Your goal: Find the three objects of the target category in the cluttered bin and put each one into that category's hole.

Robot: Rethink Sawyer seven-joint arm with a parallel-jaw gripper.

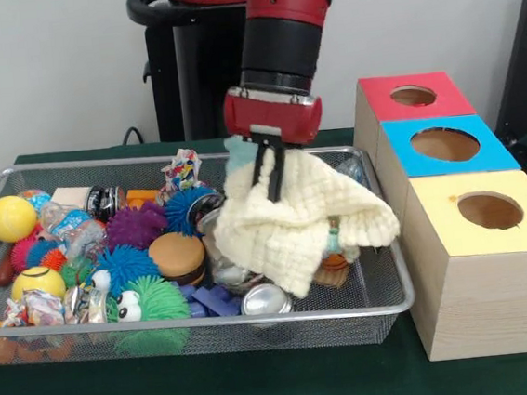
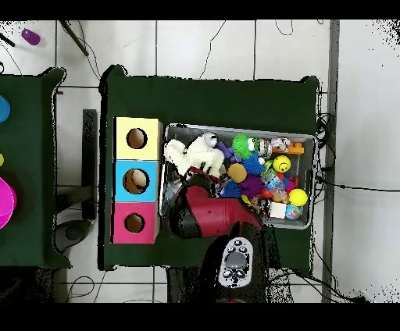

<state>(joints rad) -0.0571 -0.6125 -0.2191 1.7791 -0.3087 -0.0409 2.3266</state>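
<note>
Cream waffle-weave cloth (image 1: 293, 218) hangs from black gripper (image 1: 272, 183) w/ red wrist. Boxes at right: red top (image 1: 413, 97) far, blue top (image 1: 445, 145) mid, yellow top (image 1: 489, 212) near, pale wood sides. Silver wire-mesh bin (image 1: 385, 298) on dark green table (image 1: 263, 384). Yellow ball (image 1: 11, 218) far left, purple spiky ball (image 1: 135, 226), green spiky toy (image 1: 152, 302) w/ white eyes.

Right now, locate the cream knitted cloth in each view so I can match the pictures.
Front view: the cream cloth hangs from the pincer over the right half of the wire bin.
Overhead view: the cloth lies at the bin's left end, beside the boxes.
Shared landmark: the yellow box, nearest the cloth in both views.
</note>
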